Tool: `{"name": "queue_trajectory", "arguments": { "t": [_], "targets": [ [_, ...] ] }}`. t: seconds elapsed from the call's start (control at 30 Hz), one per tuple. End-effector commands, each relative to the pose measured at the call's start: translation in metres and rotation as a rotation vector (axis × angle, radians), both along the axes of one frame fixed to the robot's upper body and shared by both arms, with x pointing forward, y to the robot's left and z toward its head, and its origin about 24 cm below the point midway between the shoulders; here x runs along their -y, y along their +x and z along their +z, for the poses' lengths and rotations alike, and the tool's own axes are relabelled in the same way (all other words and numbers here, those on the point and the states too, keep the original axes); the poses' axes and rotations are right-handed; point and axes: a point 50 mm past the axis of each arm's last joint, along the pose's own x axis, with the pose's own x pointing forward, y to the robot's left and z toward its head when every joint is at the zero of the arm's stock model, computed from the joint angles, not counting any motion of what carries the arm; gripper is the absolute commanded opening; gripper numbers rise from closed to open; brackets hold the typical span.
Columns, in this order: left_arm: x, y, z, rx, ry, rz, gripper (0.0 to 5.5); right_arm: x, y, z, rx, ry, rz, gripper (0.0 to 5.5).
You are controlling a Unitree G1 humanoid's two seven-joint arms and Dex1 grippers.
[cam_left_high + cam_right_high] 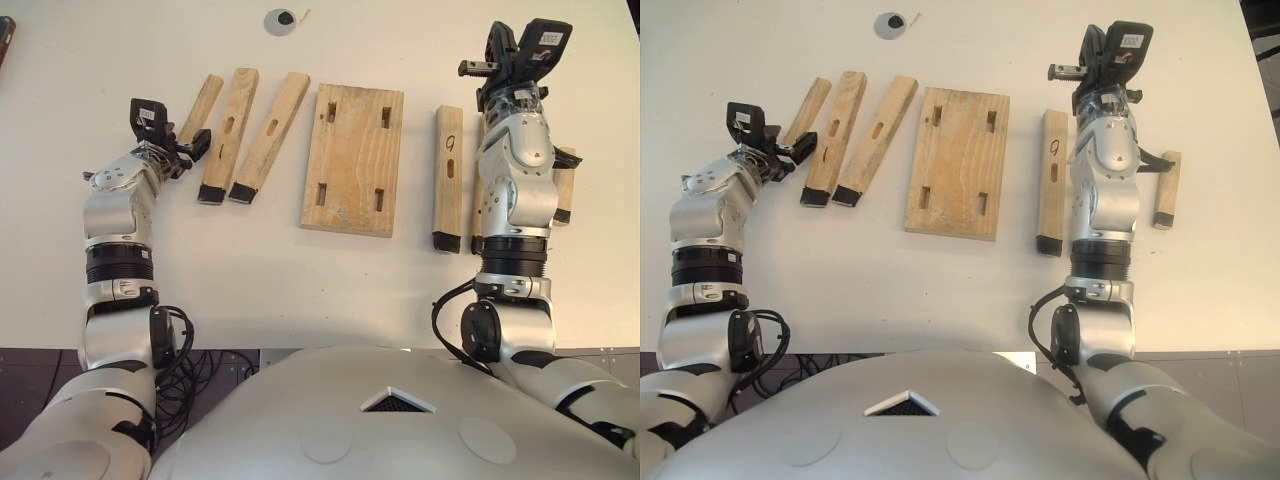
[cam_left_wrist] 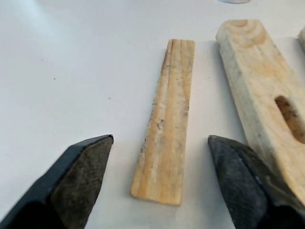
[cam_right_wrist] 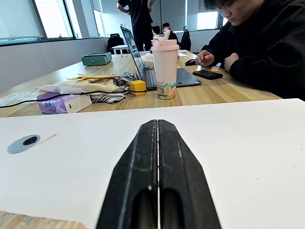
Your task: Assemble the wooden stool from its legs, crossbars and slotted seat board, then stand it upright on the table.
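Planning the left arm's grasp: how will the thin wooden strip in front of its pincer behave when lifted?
The thin strip looks like solid wood, so probably stiff. Flat-sided and lying flat on the table, it shouldn't roll. Its slimness suggests it is light; the open left pincer looks wider than it.

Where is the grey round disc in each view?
Left eye: disc at top edge, beyond the seat board.
Right eye: top edge, left of centre.
Left wrist: sliver beyond the slotted leg's end.
Right wrist: on the table, aside from the right gripper.
Landmark: thin stick beside it.
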Motion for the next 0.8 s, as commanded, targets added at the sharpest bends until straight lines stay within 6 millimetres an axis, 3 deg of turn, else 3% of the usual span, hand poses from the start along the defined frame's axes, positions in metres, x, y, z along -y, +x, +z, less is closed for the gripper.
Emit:
{"name": "queue_trajectory", "arguments": {
  "t": [0.03,0.4,0.53,0.6,0.67,0.73,0.8],
  "targets": [
    [0.000,-0.020,-0.032,-0.167,-0.020,-0.024,3.14,0.006,-0.001,0.000,0.000,-0.006,-0.020,0.00],
    [0.000,-0.019,-0.039,-0.107,-0.024,0.046,1.60,0.008,0.004,0.005,0.004,-0.014,-0.017,0.00],
    [0.008,-0.001,-0.012,0.087,-0.037,0.043,1.25,0.009,0.008,0.009,0.009,-0.003,-0.009,0.00],
    [0.025,0.017,0.025,0.291,-0.080,0.005,1.25,-0.003,0.012,0.015,0.005,0.141,0.107,0.00],
    [0.065,0.027,0.067,0.469,-0.170,-0.155,1.25,-0.032,0.010,0.033,-0.009,0.452,0.414,0.31],
    [0.105,0.022,0.085,0.530,-0.228,-0.339,1.25,-0.053,0.002,0.049,-0.042,0.628,0.666,0.64],
    [0.131,0.013,0.090,0.541,-0.274,-0.448,1.25,-0.061,-0.005,0.053,-0.095,0.700,0.791,1.02]
  ]
}}
